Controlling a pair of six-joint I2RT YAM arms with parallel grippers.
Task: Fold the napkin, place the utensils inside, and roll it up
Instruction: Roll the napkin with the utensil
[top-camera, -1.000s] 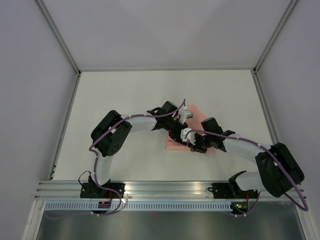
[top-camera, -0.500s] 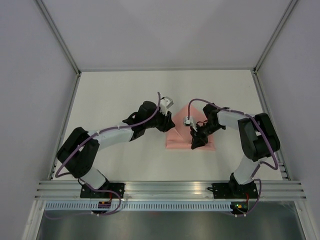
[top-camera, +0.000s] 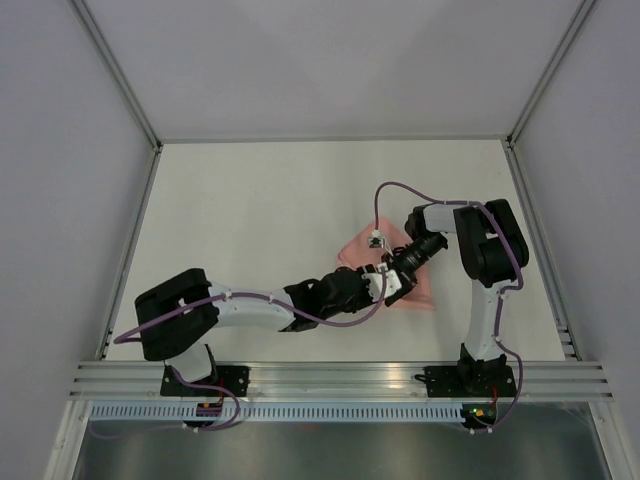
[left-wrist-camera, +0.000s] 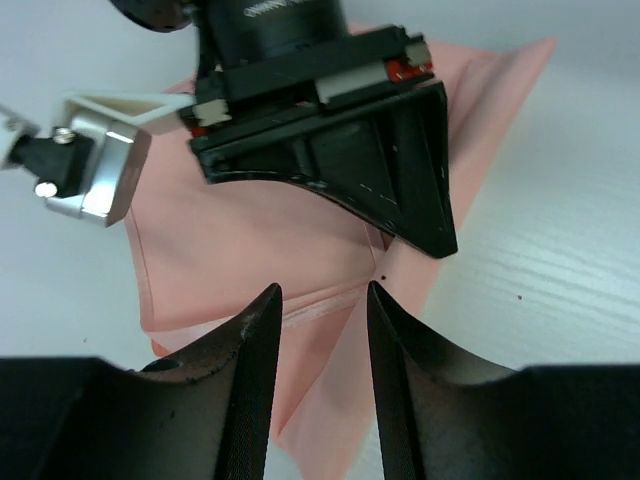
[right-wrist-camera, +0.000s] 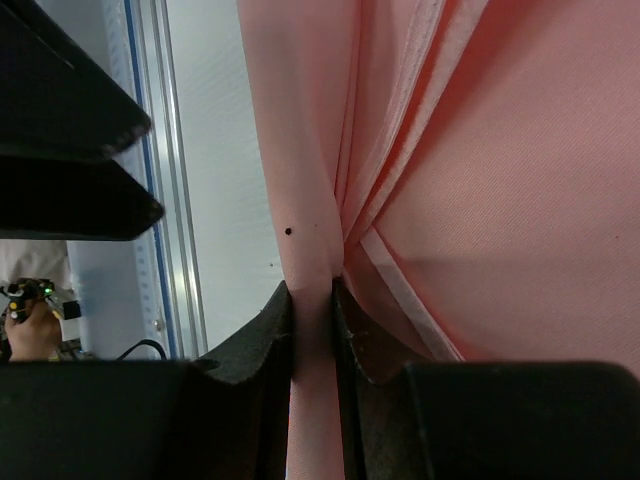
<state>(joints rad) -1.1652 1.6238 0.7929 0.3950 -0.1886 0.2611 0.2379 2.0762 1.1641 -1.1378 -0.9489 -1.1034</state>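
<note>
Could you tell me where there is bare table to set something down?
The far table, from the back wall to the napkin, is bare, left side included. It is crowded near centre, where the left gripper and right gripper meet at the napkin, and the left arm crosses the near side.

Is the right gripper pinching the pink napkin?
Yes, the right gripper is clamped on a narrow fold of the napkin.

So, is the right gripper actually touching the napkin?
Touching. The right wrist view shows the right gripper closed on a fold of the napkin, with the pink cloth pinched tight between its jaws and no gap on either side.
</note>
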